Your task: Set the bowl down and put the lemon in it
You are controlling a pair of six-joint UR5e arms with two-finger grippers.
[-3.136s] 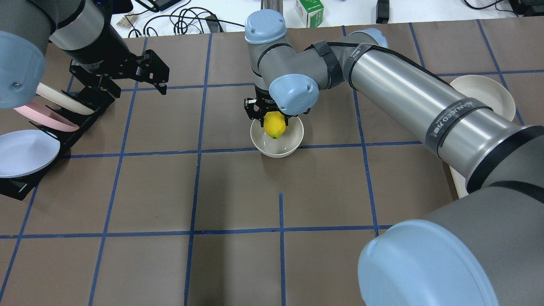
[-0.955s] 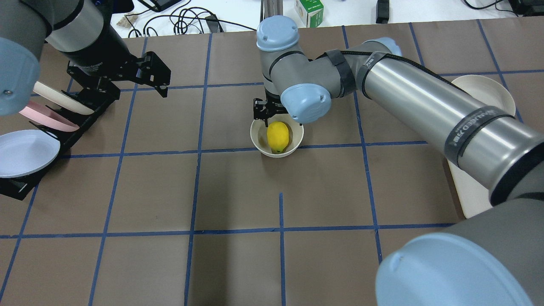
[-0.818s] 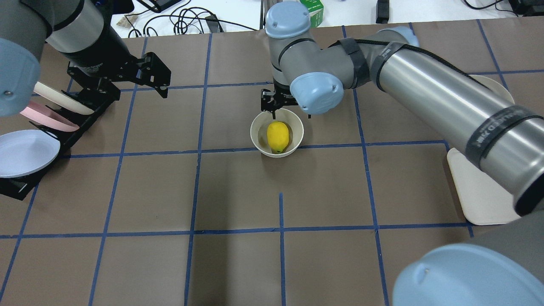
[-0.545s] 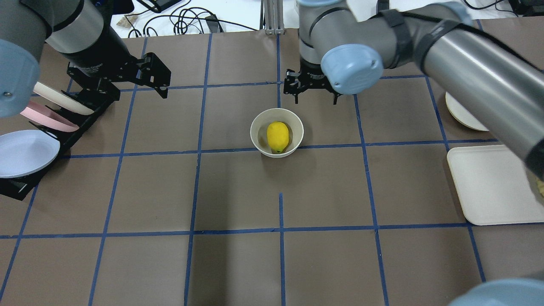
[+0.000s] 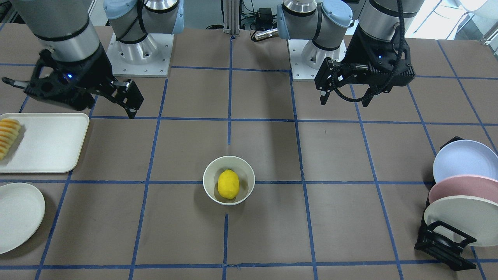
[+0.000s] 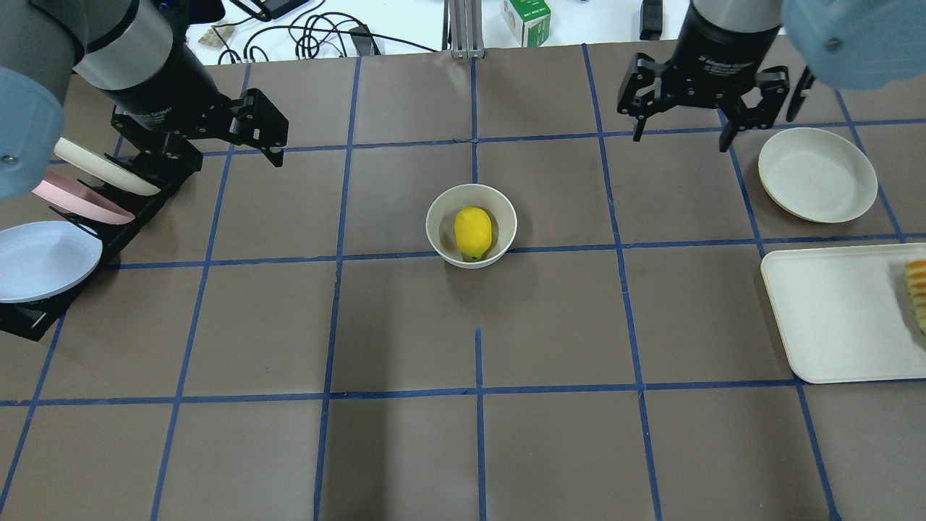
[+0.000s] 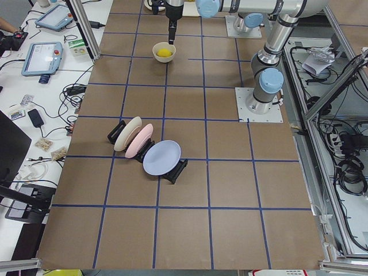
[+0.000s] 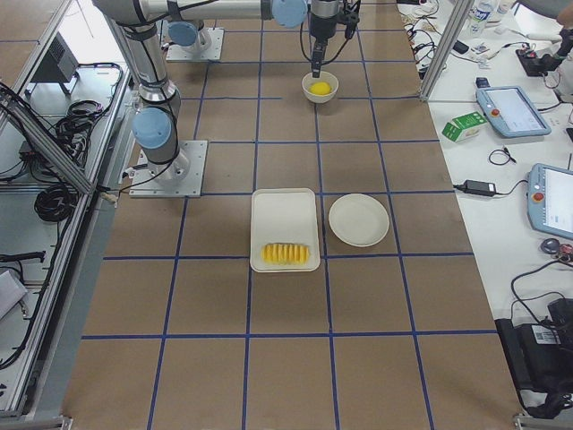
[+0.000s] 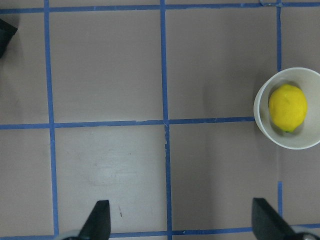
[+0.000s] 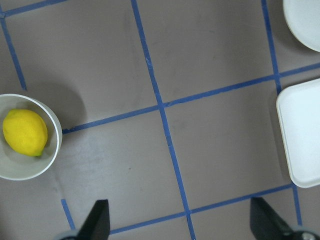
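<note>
The cream-white bowl (image 6: 435, 217) stands upright near the table's middle, with the yellow lemon (image 6: 473, 231) lying inside it. Both also show in the front view, bowl (image 5: 207, 182) and lemon (image 5: 228, 184). My right gripper (image 6: 681, 137) is open and empty, raised well to the bowl's back right. In its wrist view the bowl (image 10: 52, 150) and lemon (image 10: 25, 132) sit at the left edge. My left gripper (image 5: 345, 99) is open and empty, raised far to the bowl's left near the plate rack. Its wrist view shows the lemon (image 9: 287, 107) at the right edge.
A black rack (image 6: 36, 318) with a lilac, a pink and a cream plate stands at the left edge. A flat cream plate (image 6: 816, 174) and a cream tray (image 6: 832, 311) with a ridged piece of bread lie at the right.
My right gripper let the lemon go into the bowl, opened, rose and pulled away to the back right. The left arm has not moved.
</note>
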